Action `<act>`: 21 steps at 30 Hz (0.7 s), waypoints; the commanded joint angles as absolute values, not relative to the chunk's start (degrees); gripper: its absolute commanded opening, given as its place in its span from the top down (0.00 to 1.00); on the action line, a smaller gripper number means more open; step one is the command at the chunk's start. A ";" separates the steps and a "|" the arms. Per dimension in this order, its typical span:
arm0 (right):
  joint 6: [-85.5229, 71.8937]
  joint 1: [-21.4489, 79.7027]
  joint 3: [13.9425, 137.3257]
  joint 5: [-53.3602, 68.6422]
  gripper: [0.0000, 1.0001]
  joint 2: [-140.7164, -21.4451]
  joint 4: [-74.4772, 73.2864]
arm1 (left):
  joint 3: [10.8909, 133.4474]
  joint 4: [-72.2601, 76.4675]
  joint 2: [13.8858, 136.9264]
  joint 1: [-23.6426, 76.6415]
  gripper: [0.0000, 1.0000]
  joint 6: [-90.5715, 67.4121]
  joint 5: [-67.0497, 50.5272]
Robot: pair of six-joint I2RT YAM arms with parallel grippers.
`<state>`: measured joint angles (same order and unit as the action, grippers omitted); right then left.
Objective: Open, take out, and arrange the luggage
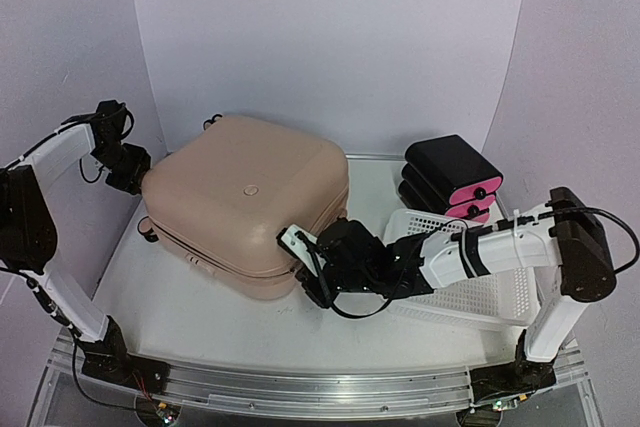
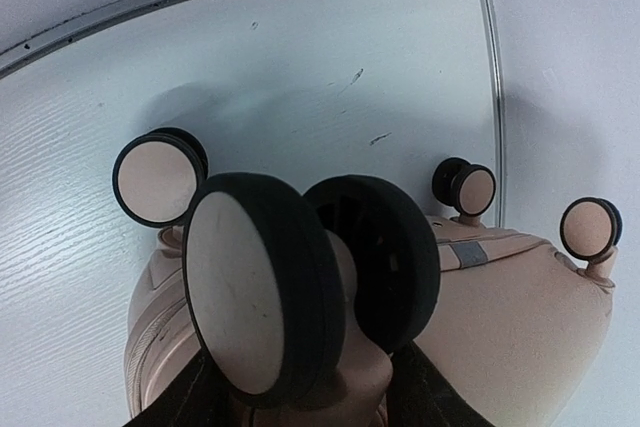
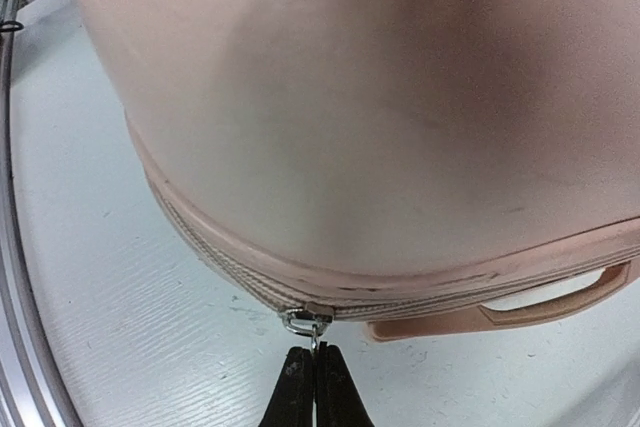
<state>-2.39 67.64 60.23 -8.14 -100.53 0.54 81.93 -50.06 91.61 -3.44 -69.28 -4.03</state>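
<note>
- Suitcase (image 1: 250, 207): pale pink hard shell, lying flat on the counter (image 1: 200, 317), lid still down; ref. landmark for all below.
- L arm (image 1: 60, 147): reaches to the suitcase's far-left corner, at the wheel end.
- L fingers (image 2: 190, 402): partly closed around a twin wheel (image 2: 260, 287), one finger on each side of its pink mount and touching it. Three other black-rimmed wheels show beyond it in the wrist view.
- R arm (image 1: 480, 247): stretched across to the suitcase's near-right corner.
- R fingers (image 3: 297, 387): closed tight, no gap betw. tips. The tips meet at the metal zip pull (image 3: 305, 321) on the seam and appear to pinch its lower end.
- Handle (image 3: 520, 312): pink strap along the same seam, just right of the zip pull.
- Basket (image 1: 500, 297): white, perforated; right of the suitcase, under the R arm.
- Drawer box (image 1: 455, 175): black w/ pink fronts; right of the suitcase and behind the basket, apart from the shell.
</note>
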 commanded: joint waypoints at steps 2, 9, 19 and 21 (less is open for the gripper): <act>-0.95 63.78 57.91 -16.03 1.00 -94.65 -3.51 | 78.53 -47.10 94.10 -4.63 0.73 -56.23 7.84; 2.15 55.20 56.87 -11.76 1.00 -93.58 -3.69 | 77.99 -45.43 94.52 -4.99 0.73 -50.63 8.68; 7.78 44.89 59.05 -7.57 1.00 -99.70 3.04 | 77.47 -43.69 95.28 -5.01 0.74 -47.13 6.28; 9.49 41.86 60.68 -4.84 1.00 -101.02 3.76 | 77.68 -43.17 96.35 -5.06 0.75 -45.16 5.45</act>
